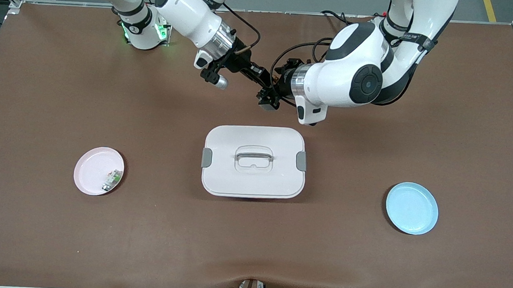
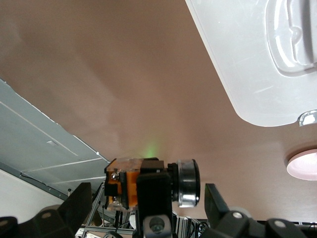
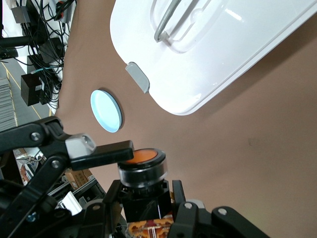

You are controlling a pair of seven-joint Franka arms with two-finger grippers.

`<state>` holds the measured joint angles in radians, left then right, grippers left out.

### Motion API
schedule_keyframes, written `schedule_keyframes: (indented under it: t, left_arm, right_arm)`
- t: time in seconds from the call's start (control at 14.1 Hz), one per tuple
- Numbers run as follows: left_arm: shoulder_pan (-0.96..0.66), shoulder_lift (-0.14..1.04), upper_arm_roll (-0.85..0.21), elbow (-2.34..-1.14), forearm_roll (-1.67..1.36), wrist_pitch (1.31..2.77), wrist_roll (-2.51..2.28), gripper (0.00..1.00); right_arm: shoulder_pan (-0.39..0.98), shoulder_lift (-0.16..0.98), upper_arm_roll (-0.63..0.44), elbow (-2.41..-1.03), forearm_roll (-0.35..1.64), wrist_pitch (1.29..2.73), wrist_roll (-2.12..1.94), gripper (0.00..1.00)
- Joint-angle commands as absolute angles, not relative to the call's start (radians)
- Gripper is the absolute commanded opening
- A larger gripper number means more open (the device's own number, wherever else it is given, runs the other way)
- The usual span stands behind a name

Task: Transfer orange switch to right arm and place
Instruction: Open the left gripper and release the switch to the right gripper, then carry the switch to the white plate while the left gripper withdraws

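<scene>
The orange switch (image 1: 267, 87) hangs in the air over the brown table, between the white box and the robots' bases. My right gripper (image 1: 264, 78) is shut on it. In the right wrist view its jaws clamp the black body (image 3: 143, 198) just under the orange cap (image 3: 143, 157). My left gripper (image 1: 269, 98) is open. In the left wrist view its fingers (image 2: 79, 201) stand wide on either side of the switch (image 2: 126, 183), clear of it. One left finger (image 3: 106, 151) shows beside the cap in the right wrist view.
A white lidded box (image 1: 252, 179) with a handle sits mid-table under the hand-over spot. A pink plate (image 1: 86, 171) holding a small white-and-green part (image 1: 112, 179) lies toward the right arm's end. A blue plate (image 1: 411, 208) lies toward the left arm's end.
</scene>
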<state>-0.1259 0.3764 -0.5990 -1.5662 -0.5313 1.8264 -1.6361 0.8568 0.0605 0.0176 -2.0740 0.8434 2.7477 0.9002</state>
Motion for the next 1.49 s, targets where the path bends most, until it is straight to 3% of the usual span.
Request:
schedule_keyframes:
  t: [0.0, 0.21, 0.64, 0.92, 1.42]
  left_arm:
    - [-0.129, 0.365, -0.595, -1.554, -0.526, 1.821, -1.661, 1.0]
    - [-0.117, 0.345, -0.594, -1.554, -0.496, 1.821, -1.681, 1.0]
    - [-0.112, 0.336, -0.592, -1.522, -0.41, 1.804, -1.706, 1.0]
    - [-0.089, 0.337, -0.584, -1.502, -0.299, 1.789, -1.695, 1.0]
    - [-0.045, 0.336, -0.583, -1.451, -0.14, 1.77, -1.629, 1.0]
  right_arm:
    - [0.821, 0.063, 0.015, -2.056, 0.853, 2.654, 0.781, 0.0]
    - [0.729, 0.037, 0.011, -2.066, 0.824, 2.437, 0.55, 0.0]
    - [0.569, -0.015, 0.009, -2.054, 0.389, 2.139, 0.338, 0.0]
    - [0.421, -0.021, 0.009, -2.054, 0.264, 2.027, -0.014, 0.0]
    - [0.206, 0.034, 0.011, -2.039, 0.039, 2.051, -0.541, 0.0]
